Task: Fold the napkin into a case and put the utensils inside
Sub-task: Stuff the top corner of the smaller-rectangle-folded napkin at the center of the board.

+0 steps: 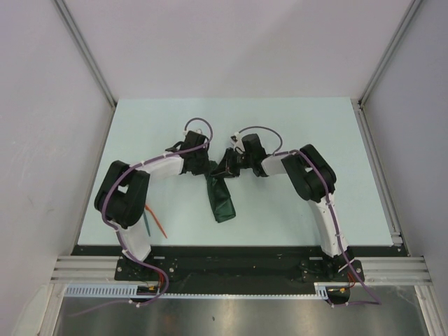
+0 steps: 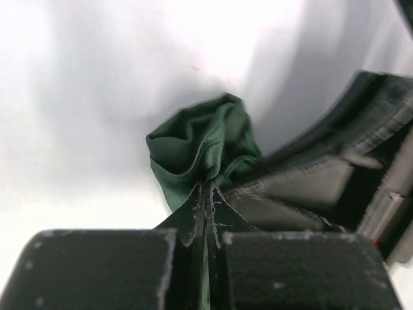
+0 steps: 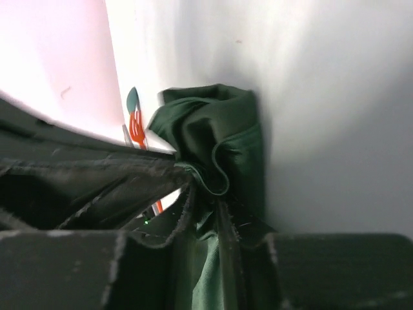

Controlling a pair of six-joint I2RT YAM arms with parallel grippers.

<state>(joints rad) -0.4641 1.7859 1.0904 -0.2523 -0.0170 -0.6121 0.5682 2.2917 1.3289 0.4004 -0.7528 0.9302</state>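
Note:
The dark green napkin [image 1: 222, 199] is bunched and lifted at its far end between the two grippers, its near end trailing on the table. My left gripper [image 1: 208, 168] is shut on a fold of the napkin [image 2: 200, 145], the fingertips [image 2: 197, 200] pressed together. My right gripper [image 1: 234, 165] faces it from the right; its jaws stand slightly apart, and the napkin [image 3: 219, 129] still lies between the fingers [image 3: 227, 223]. The utensils [image 1: 154, 224], one orange-red [image 3: 136, 128] and one teal [image 3: 132, 99], lie on the table by the left arm's base.
The pale green table [image 1: 301, 126] is bounded by grey walls at the back and sides. A metal rail [image 1: 381, 175] runs along its right edge. The arms' base plate [image 1: 238, 269] sits at the near edge.

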